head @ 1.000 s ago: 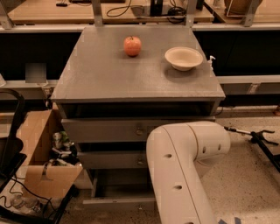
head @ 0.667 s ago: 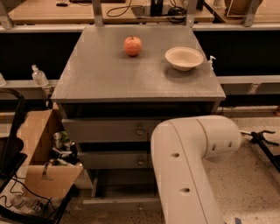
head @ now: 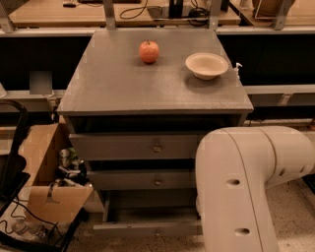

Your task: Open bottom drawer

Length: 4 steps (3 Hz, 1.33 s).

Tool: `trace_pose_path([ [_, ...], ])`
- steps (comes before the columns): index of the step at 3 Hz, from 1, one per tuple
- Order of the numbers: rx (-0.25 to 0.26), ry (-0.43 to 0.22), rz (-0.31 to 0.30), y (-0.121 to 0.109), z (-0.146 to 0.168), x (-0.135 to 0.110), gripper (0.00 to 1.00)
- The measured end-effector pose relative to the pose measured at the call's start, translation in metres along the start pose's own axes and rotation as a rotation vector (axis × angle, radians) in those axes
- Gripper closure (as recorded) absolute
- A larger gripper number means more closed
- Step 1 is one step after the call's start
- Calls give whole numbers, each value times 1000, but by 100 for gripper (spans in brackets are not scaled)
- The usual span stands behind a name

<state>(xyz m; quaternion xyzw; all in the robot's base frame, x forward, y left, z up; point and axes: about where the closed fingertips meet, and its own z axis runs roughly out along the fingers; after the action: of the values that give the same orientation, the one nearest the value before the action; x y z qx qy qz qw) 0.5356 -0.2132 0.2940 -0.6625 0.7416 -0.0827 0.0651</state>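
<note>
The bottom drawer (head: pixel 147 228) sits at the foot of the grey cabinet (head: pixel 123 83), and its front already stands nearer than the two drawers above, with a strip of its inside showing. It looks partly open, with the pulling probably done. The tool is hidden behind the white arm (head: pixel 246 187) at the near right, so I cannot tell its state.

Speckled floor (head: pixel 295 216), wooden bench (head: pixel 49 15), cardboard box (head: pixel 42 157)
</note>
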Motion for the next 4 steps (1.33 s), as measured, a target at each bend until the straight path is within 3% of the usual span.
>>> trace_pose_path([
  [1,-2,2,0,1,1,2,98],
  [2,-3,2,0,2,1,2,100],
  [4,-23,-130,-47,-11,68,-37,100],
])
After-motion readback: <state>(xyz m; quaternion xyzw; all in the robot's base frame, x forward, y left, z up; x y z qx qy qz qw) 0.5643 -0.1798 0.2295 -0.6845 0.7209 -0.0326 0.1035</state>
